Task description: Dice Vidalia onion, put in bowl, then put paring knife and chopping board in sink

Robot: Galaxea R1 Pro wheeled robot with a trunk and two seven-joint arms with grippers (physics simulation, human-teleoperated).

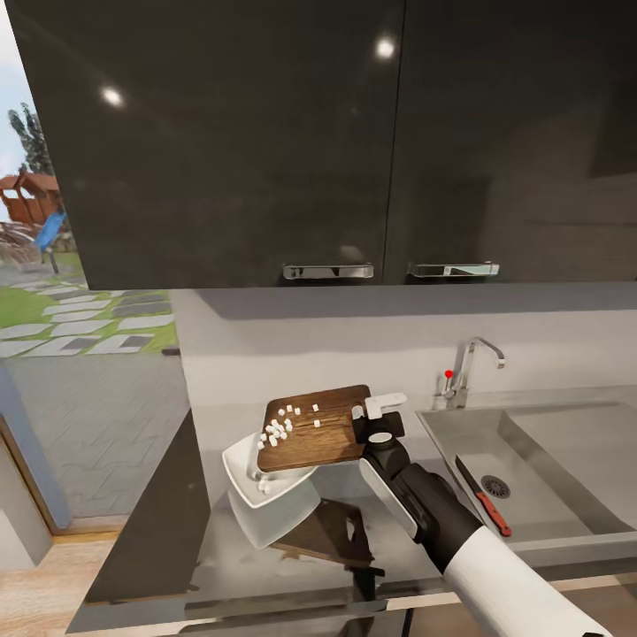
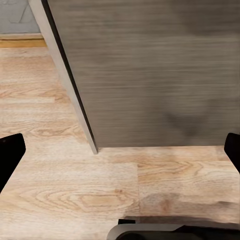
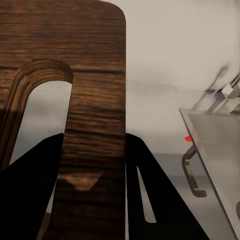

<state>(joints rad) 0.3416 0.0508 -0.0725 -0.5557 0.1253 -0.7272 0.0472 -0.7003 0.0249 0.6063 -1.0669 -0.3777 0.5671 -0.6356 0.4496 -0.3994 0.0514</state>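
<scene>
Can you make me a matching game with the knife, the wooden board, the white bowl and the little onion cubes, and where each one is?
Things:
1. paring knife
2. chopping board
3. bowl
4. diced onion

Places:
A. mostly lying on the board
B. on the countertop, under the board's low end
C. in the sink
D. held tilted by the right gripper

Pairs: 1-C, 2-D, 3-B, 4-A

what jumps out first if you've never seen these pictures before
The chopping board, gripped at its slotted end by the right gripper, is tilted over the white bowl on the countertop, with diced onion sliding toward its lower edge. To the right, the paring knife already lies in the sink.
</scene>
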